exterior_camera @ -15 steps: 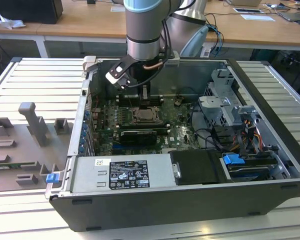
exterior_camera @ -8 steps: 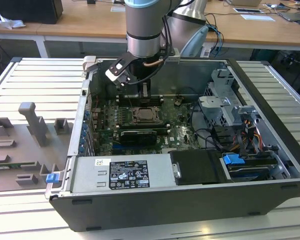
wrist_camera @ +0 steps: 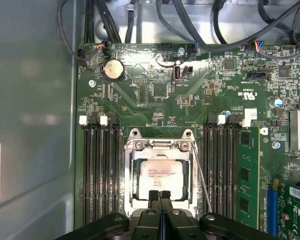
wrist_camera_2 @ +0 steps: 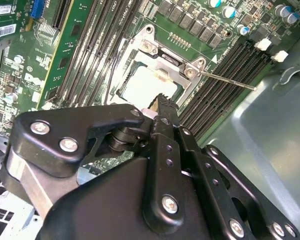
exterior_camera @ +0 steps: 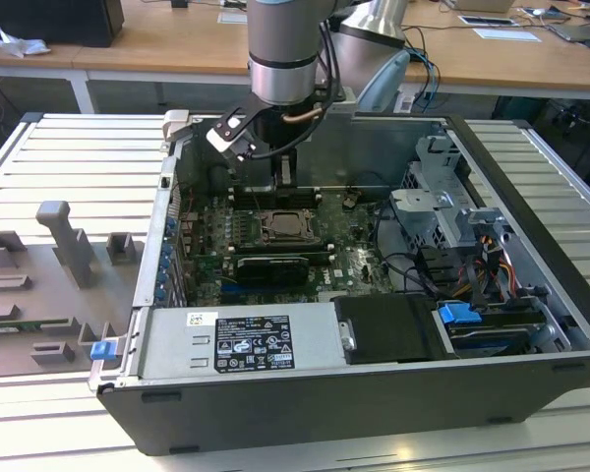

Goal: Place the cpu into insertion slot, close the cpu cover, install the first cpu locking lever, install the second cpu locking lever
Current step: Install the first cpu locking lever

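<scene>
Cpu [wrist_camera: 160, 176] lay seated under the lowered cover [wrist_camera: 160, 148]. The gripper [wrist_camera: 159, 194], closed and empty, hung at its edge. Probably the first-lever step: the thin lever [wrist_camera: 201, 180] demands precise contact.

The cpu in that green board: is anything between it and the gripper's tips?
Nothing visible. The cpu sits in the insertion slot, its pale face bare, with the gripper shut just at its edge. A thin metal lever runs beside the slot, not between them.
</scene>
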`<state>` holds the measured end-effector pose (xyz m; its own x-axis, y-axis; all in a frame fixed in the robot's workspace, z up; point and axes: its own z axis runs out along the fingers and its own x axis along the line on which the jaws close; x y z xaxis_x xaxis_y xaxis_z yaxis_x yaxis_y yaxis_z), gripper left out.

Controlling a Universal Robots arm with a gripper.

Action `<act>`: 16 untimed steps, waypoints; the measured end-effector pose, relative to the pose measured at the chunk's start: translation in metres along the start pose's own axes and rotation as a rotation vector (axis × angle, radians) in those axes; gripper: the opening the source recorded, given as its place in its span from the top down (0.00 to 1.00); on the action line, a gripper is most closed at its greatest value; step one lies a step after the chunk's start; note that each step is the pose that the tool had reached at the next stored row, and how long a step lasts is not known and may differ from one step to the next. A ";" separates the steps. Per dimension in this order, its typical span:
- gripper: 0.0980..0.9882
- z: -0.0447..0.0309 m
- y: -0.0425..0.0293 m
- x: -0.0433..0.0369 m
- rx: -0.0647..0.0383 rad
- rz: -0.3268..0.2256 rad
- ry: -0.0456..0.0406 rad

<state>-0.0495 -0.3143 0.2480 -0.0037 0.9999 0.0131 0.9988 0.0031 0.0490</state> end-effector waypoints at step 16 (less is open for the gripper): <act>0.99 -0.0216 0.0010 0.0003 0.001 -0.085 0.0036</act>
<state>-0.0495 -0.3142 0.2696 -0.0888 0.9960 0.0126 0.9949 0.0881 0.0492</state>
